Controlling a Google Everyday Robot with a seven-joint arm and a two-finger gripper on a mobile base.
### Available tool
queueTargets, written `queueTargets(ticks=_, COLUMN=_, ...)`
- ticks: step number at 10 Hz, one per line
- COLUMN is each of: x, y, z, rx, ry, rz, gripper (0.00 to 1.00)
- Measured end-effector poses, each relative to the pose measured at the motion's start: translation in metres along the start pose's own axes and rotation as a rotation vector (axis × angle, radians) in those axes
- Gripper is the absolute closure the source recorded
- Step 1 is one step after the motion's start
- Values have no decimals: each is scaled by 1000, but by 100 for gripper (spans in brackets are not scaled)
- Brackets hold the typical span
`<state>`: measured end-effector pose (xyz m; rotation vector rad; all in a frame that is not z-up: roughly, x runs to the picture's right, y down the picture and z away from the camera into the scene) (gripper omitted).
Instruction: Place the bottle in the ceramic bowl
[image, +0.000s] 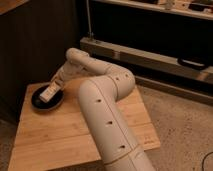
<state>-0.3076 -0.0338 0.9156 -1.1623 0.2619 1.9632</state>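
The black ceramic bowl (39, 101) sits on the left part of the wooden table (65, 132). The small whitish bottle (48, 93), with its pale label, rests tilted in the bowl. My gripper (59, 83) reaches down from the right at the end of the white arm (100, 100) and is open at the bottle's upper end. The arm's wrist hides part of the bowl's right rim.
A dark wall panel (35, 45) stands behind the table. A metal rail and dark shelf unit (150, 55) run along the back right. The speckled floor (180, 125) lies to the right of the table's edge.
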Motion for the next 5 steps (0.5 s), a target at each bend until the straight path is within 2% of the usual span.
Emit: queueTargets(ticks=5, x=3, y=-2, z=-3, rx=-19, ry=-7, rz=-24, gripper=20)
